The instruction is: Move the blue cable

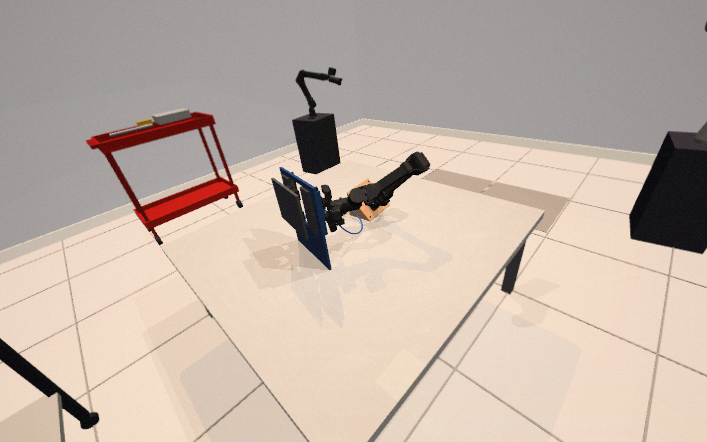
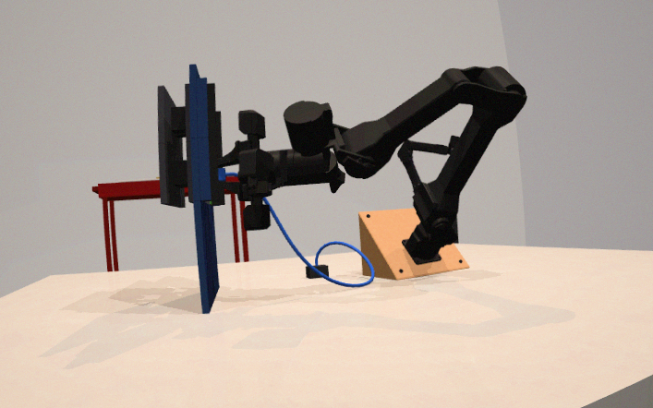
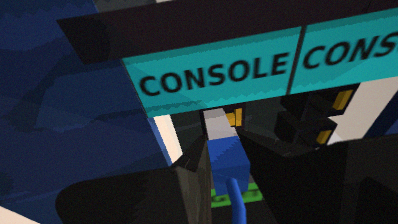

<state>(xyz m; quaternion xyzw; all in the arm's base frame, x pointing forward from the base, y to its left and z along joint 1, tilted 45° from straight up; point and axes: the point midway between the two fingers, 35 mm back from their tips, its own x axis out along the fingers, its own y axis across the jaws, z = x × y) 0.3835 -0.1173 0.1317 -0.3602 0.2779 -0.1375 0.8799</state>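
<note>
My gripper (image 1: 328, 210) (image 2: 224, 164) (image 3: 220, 138) is shut on the blue plug (image 2: 222, 174) (image 3: 227, 159), close against the front of the upright blue board (image 1: 315, 249) (image 2: 204, 243). In the wrist view, the plug's grey front end overlaps the left part of a port under a teal CONSOLE label (image 3: 215, 75). Gold contacts (image 3: 237, 117) show to the right of the plug's tip. How far in the tip is cannot be told. The blue cable (image 2: 353, 285) (image 3: 237, 202) trails from the plug to a loop low over the table. The fingers hide the plug's sides.
A second CONSOLE label (image 3: 350, 47) and more dark sockets lie right of the plug. A green strip (image 3: 252, 193) is below it. A grey panel (image 1: 284, 203) (image 2: 166, 147) stands behind the board. A black block (image 2: 314, 273) holds the cable's far end near the orange wedge base (image 2: 384, 243).
</note>
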